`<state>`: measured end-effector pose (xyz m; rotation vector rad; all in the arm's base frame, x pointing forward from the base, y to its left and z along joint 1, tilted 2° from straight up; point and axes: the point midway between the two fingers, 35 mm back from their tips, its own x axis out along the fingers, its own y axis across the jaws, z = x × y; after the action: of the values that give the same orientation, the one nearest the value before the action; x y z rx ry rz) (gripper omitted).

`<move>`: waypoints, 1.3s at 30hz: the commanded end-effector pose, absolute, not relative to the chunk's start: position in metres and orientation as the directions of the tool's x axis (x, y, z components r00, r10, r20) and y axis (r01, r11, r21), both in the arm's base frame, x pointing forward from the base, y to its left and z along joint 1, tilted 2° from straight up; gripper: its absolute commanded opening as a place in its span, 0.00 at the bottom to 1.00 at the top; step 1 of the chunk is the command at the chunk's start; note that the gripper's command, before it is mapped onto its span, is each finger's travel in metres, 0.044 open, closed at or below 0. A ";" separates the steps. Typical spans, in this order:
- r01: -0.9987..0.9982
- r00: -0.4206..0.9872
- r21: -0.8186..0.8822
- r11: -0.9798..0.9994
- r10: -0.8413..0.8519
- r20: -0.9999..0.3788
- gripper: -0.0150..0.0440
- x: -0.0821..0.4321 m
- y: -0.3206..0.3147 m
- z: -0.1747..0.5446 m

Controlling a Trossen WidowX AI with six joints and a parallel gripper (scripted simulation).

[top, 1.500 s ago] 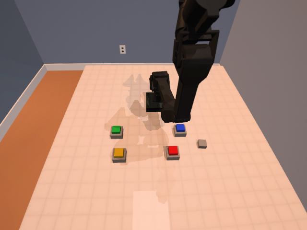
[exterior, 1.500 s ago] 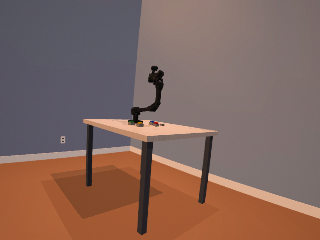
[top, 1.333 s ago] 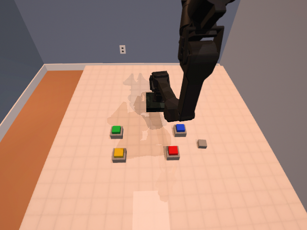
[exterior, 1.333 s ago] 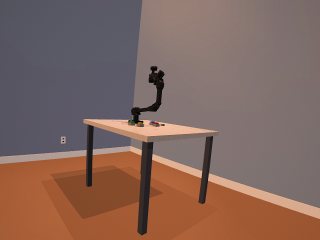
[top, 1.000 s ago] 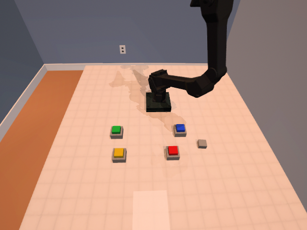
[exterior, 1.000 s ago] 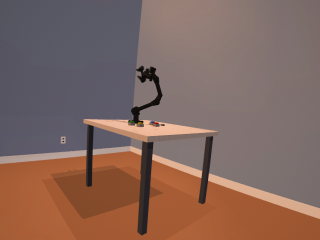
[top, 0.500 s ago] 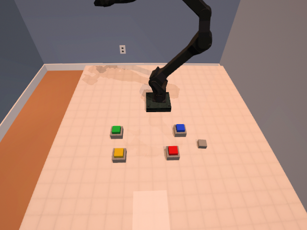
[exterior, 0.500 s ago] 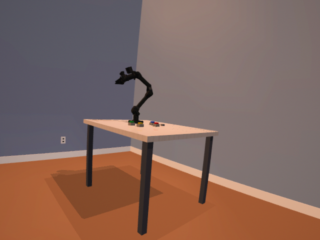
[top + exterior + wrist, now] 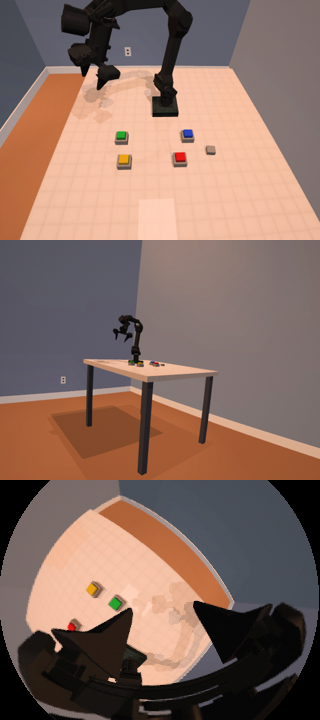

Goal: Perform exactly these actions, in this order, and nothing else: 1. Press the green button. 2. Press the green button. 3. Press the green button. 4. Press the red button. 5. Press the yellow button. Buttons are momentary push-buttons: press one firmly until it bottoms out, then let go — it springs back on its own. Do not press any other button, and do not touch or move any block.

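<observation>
My gripper (image 9: 90, 82) (image 9: 120, 340) (image 9: 163, 607) is open and empty, high above the table, up and to the left of the arm's base in the top view. The green button (image 9: 121, 135) (image 9: 131, 361) (image 9: 115, 603) sits on its grey housing, left of the middle. The yellow button (image 9: 123, 159) (image 9: 140, 363) (image 9: 92, 589) is in front of the green one in the top view. The red button (image 9: 180, 157) (image 9: 156, 363) (image 9: 72, 627) is to the right of the yellow one; in the wrist view it shows just beyond a finger. None of the three is touched by the gripper.
A blue button (image 9: 188, 133) (image 9: 152, 361) stands behind the red one. A small grey-brown block (image 9: 210, 149) (image 9: 162, 364) lies to the right of the red and blue buttons. The arm's dark base (image 9: 165, 111) stands behind the buttons on the table (image 9: 219, 201) (image 9: 180, 371).
</observation>
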<state>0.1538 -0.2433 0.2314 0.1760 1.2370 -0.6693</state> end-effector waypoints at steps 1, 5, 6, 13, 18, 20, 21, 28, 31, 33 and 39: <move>0.230 0.119 -0.161 0.960 -0.192 -0.974 0.93 0.197 -0.207 0.184; -0.113 0.016 -0.052 0.992 -0.050 -0.999 0.93 0.227 -0.162 0.143; -0.151 0.002 -0.036 0.988 -0.037 -0.999 0.93 0.229 -0.156 0.138; -0.163 -0.003 -0.032 0.986 -0.033 -0.999 0.93 0.230 -0.155 0.137; -0.163 -0.003 -0.032 0.986 -0.033 -0.999 0.75 0.231 -0.157 0.106; -0.163 -0.003 -0.032 0.986 -0.033 -0.999 0.67 0.230 -0.157 0.083; -0.163 -0.003 -0.032 0.986 -0.033 -0.999 0.62 0.230 -0.157 0.077; -0.163 -0.003 -0.032 0.986 -0.033 -0.999 0.31 0.230 -0.157 0.075; -0.163 -0.003 -0.032 0.986 -0.033 -0.999 0.29 0.230 -0.157 0.075; -0.163 -0.003 -0.032 0.986 -0.033 -0.999 0.29 0.230 -0.157 0.075; -0.163 -0.003 -0.032 0.986 -0.033 -0.999 0.29 0.230 -0.157 0.075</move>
<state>0.2302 -0.1576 0.0768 -0.1542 1.5721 0.0966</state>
